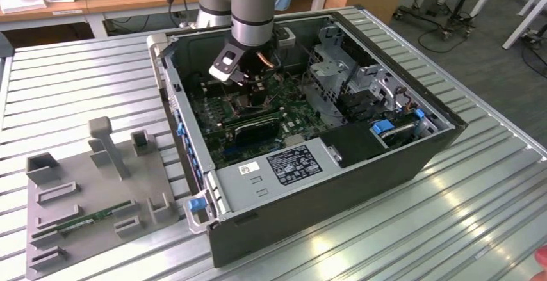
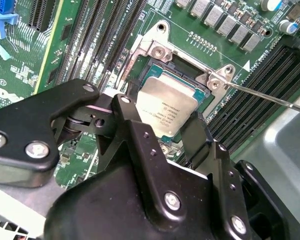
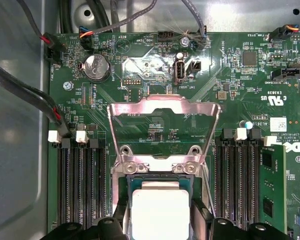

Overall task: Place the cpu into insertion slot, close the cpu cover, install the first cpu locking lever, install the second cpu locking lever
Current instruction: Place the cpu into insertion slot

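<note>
- writing first: the cpu [image 2: 166, 107] had small dark print on its silvery face; the green board was covered in white lettering; a white sticker [image 1: 291, 164] sat on the metal box at the case's end, well away from the claw; not spelling any of it out
- the claw [image 2: 161, 119] was clamped on the cpu; its black fingers [image 2: 129, 107] pressed two opposite edges, only as far apart as the chip is wide
- the cpu was right at the insertion slot [image 2: 162, 65]; couldn't tell if it touched the socket
- the cpu cover [image 3: 162, 106] stood flipped up just past the fingertips, with the board visible through its window
- a thin locking lever [image 2: 265, 96] stuck out beside the slot, near one finger; memory slots [image 3: 80, 185] ran along both sides of the claw; a coin battery [image 3: 96, 67] sat further out beyond the cover
- in the exterior view the arm [image 1: 252, 6] reached down into the open computer case [image 1: 342, 185]; a grey tray [image 1: 86, 166] holding a green memory stick [image 1: 89, 220] lay outside the case, well apart from the claw
</note>
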You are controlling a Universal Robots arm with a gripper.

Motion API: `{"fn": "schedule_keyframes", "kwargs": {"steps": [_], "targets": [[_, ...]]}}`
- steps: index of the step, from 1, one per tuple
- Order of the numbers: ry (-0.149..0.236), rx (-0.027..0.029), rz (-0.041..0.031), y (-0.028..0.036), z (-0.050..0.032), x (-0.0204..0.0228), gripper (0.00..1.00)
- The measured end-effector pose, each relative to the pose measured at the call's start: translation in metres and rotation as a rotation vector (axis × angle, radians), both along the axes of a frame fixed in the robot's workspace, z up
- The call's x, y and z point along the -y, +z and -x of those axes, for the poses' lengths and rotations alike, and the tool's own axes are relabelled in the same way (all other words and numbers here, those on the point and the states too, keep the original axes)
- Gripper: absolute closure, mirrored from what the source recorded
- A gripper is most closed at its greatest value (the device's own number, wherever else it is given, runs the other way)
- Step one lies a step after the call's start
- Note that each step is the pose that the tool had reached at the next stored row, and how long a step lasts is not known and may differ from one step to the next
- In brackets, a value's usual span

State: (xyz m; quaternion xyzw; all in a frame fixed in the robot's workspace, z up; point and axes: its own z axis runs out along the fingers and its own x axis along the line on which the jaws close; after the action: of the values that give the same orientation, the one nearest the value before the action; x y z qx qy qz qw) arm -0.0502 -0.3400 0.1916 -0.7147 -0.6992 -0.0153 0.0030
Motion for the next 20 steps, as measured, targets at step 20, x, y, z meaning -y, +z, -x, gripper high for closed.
{"fn": "schedule_keyframes", "kwargs": {"steps": [20], "targets": [[0.0, 0.0001, -0.0001, 0.0133, 0.0, 0.0, 0.4]]}}
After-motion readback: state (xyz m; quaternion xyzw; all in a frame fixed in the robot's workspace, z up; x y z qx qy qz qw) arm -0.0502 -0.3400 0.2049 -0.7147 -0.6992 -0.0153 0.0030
